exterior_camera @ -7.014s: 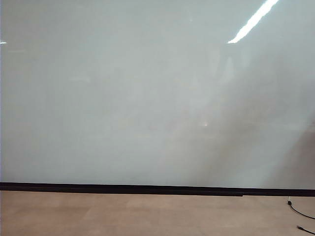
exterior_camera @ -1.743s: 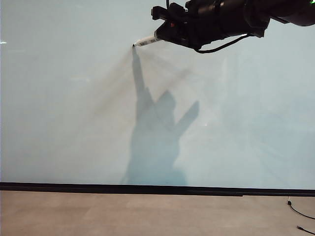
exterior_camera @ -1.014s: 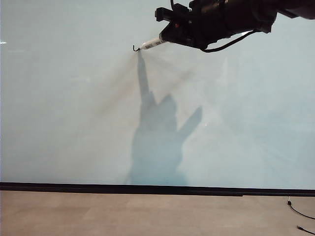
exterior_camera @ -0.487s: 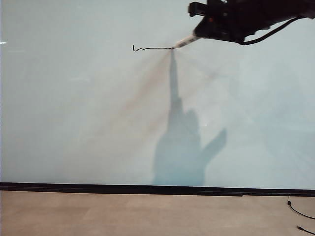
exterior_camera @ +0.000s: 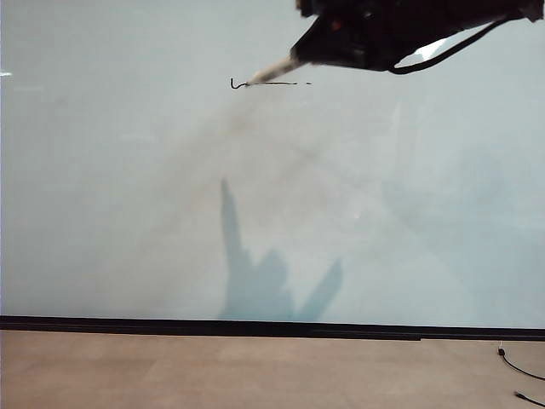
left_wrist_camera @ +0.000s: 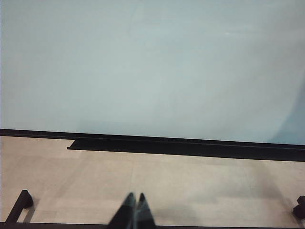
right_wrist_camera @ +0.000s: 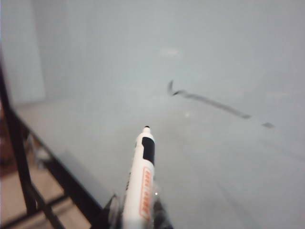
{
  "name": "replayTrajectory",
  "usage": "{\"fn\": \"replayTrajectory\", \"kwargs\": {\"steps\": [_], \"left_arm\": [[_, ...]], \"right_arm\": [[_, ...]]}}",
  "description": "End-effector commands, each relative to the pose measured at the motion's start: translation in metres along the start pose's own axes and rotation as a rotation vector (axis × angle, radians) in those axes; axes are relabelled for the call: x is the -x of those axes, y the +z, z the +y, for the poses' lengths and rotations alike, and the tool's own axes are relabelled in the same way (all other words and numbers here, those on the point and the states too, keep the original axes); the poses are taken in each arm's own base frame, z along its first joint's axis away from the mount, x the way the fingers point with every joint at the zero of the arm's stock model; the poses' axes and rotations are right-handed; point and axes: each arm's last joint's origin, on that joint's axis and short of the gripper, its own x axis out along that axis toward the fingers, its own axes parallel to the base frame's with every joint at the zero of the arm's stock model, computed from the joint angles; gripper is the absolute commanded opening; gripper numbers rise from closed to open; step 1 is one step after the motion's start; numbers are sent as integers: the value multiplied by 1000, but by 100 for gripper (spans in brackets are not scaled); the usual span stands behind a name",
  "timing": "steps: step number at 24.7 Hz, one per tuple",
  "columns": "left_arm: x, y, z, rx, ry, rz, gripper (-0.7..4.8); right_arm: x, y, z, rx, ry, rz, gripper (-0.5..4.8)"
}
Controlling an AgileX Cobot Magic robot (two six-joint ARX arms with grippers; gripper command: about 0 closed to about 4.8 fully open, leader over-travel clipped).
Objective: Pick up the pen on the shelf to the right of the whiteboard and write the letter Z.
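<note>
Clamped in the closed right gripper [exterior_camera: 298,58] near the whiteboard's [exterior_camera: 128,213] upper edge, the pen [exterior_camera: 272,70] is seen off the surface beside one black stroke [exterior_camera: 268,83]. Wide bare board lies below. The left gripper [left_wrist_camera: 135,210] is held shut, empty, over the floor [left_wrist_camera: 190,191].

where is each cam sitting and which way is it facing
Exterior: off the arms, facing the whiteboard head-on; the right gripper with the pen reaches in at the top.
Left wrist: low, facing the board's foot; the shut left gripper shows.
Right wrist: along the pen toward the board.
Exterior and right wrist share the black stroke.
</note>
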Motion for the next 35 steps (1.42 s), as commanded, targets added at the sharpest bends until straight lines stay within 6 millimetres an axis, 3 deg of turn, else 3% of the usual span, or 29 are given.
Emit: {"fn": "replayTrajectory", "kwargs": {"steps": [1, 12, 15, 27, 35], "left_arm": [[0, 2, 0, -4, -1, -13, -4], [0, 2, 0, -4, -1, -13, -4], [0, 2, 0, -5, -1, -13, -4], [0, 2, 0, -4, -1, -13, -5], [0, 2, 0, -4, -1, -13, -4]], "right_arm": [[-16, -1, 4, 93, 43, 108, -5], [-68, -19, 3, 116, 86, 202, -5], [-74, -21, 1, 117, 67, 213, -5], [-74, -20, -2, 133, -27, 234, -5], [-65, -3, -5, 164, -68, 217, -5]]}}
